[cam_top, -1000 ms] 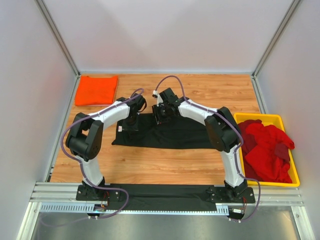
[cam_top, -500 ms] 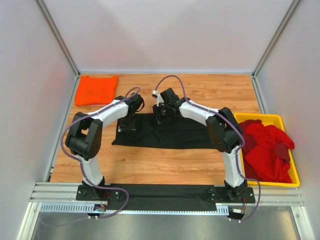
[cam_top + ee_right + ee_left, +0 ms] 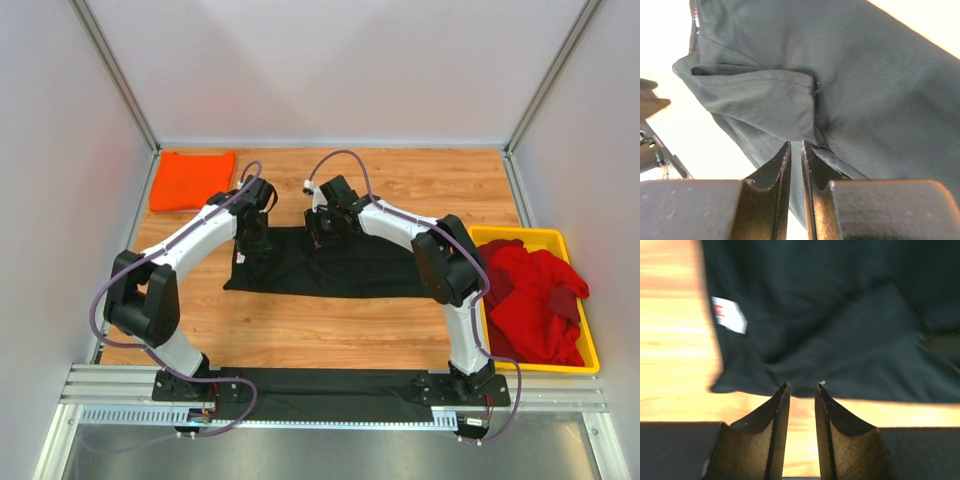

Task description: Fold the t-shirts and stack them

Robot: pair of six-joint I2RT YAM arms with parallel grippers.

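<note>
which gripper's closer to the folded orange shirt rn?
Left. The left gripper is at the left end of the black t-shirt, just down and right of the orange t-shirt. The right gripper is further right, just above the black t-shirt.

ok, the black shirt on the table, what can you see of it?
The black t-shirt is soft, thin cloth, folded into a wide strip lying flat across the wooden table, lightly wrinkled. A white label with red print sits near its left edge. A turned-over flap shows a stitched hem. The right gripper is shut just above the cloth, holding nothing. The left gripper hovers at its left end, fingers slightly apart, holding nothing.
</note>
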